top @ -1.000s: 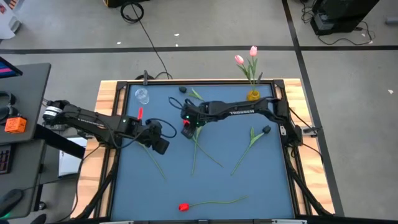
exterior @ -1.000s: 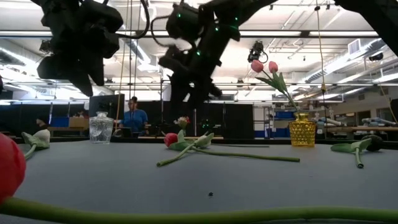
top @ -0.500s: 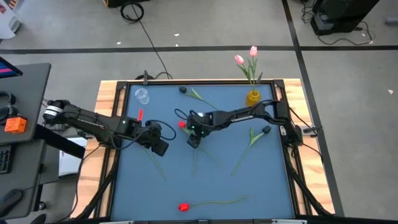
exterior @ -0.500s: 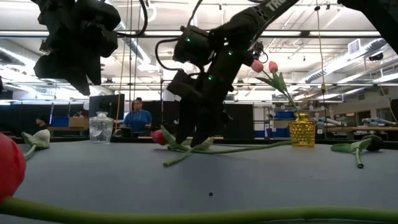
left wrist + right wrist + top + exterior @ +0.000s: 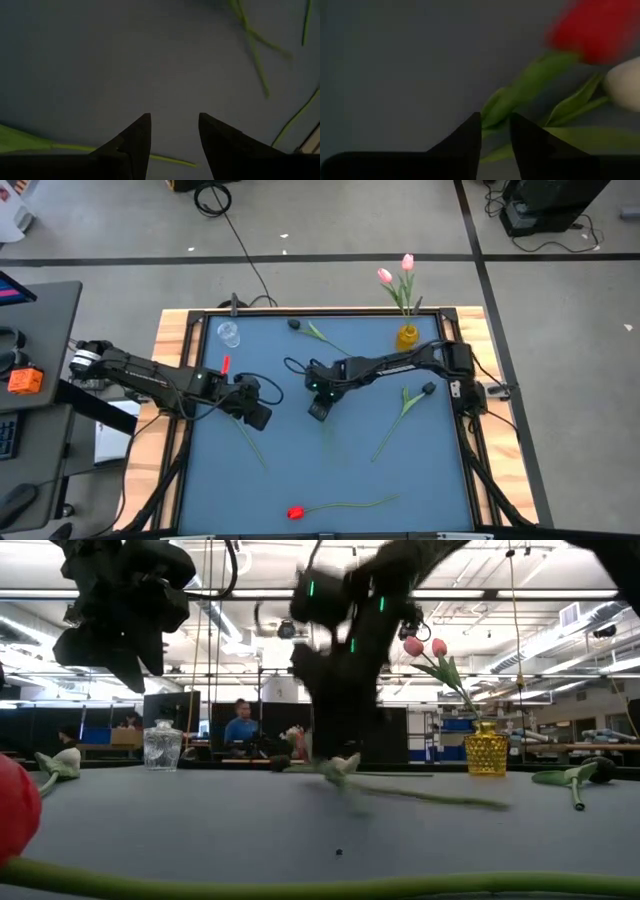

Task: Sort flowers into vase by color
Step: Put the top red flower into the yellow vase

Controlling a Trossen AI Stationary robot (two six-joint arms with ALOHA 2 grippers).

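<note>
My right gripper (image 5: 318,408) (image 5: 495,116) is down at the middle of the blue mat, closing on a red tulip (image 5: 597,27). A white tulip (image 5: 625,85) lies right beside it. My left gripper (image 5: 258,415) (image 5: 174,117) hovers open left of it, above a loose green stem (image 5: 252,442). The yellow vase (image 5: 407,335) at the far right holds two pink tulips (image 5: 395,272). The clear glass vase (image 5: 229,333) stands far left. Another red tulip (image 5: 296,512) lies by the near edge. Two dark tulips (image 5: 428,389) (image 5: 294,324) lie on the mat. My right gripper has the red tulip's green stem and leaf (image 5: 502,107) a short way below the head, between its two fingers. It comes from above, pointing down. In the low view the stem (image 5: 450,798) trails low over the mat toward the right.
The mat has a raised black frame (image 5: 470,430) on a wooden base. A white tulip (image 5: 62,762) with leaves lies at the left in the low view. People sit in the room beyond the far edge. Bare mat lies between the right gripper and the near red tulip.
My right gripper has moved down and toward the near edge onto the red and white tulips at mid-table. Their stems, which lay spread toward the near edge, no longer show there in the high view. In the low view the flower is blurred and has swung rightward.
</note>
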